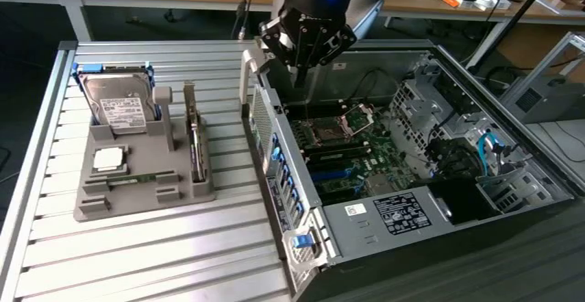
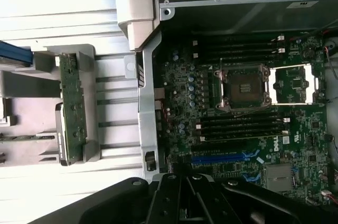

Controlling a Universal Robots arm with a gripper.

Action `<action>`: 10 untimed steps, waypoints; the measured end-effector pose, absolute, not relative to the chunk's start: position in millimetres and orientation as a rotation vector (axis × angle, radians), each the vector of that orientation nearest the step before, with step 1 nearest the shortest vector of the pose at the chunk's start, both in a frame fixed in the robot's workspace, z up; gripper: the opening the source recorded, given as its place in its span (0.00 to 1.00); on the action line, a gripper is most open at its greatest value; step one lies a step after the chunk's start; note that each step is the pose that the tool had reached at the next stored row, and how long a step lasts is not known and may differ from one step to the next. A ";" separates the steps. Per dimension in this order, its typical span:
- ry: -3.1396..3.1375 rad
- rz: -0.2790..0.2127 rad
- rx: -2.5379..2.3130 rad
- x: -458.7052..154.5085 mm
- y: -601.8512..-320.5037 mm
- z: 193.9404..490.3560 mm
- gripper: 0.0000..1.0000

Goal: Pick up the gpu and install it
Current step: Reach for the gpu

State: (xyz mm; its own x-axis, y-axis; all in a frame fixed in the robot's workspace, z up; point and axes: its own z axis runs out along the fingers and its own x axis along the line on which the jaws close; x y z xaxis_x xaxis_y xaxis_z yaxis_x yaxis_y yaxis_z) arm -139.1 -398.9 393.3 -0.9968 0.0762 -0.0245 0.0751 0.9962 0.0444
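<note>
The gpu [image 1: 194,136] is a thin green card standing on edge in a slot of the grey holder [image 1: 146,196] on the slatted table, at the exterior view's left. In the wrist view the gpu [image 2: 72,109] shows edge-on in the same holder [image 2: 31,102]. My gripper [image 1: 300,74] hangs above the back left corner of the open computer case [image 1: 384,213], off to the right of the gpu and well apart from it. Its dark fingers [image 2: 182,195] are shut together with nothing between them. Below them lies the motherboard [image 2: 237,129] with a blue slot [image 2: 222,157].
The grey holder also carries a silver hard drive [image 1: 119,103], a square processor chip [image 1: 109,158] and a narrow memory stick [image 1: 137,177]. The case's side wall [image 1: 274,165] stands between holder and motherboard. Desks with clutter run along the back.
</note>
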 end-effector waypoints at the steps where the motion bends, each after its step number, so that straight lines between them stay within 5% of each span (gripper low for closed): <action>1: 3.112 0.068 0.118 -139.8 -398.9 393.3 0.11; 10: 3.113 0.068 0.118 -150.5 -398.9 393.3 0.11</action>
State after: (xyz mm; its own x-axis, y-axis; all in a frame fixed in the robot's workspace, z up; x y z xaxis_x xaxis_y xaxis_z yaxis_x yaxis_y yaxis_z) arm -150.5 -398.9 393.3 -0.9968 0.0762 -0.0244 0.0751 0.9962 0.0443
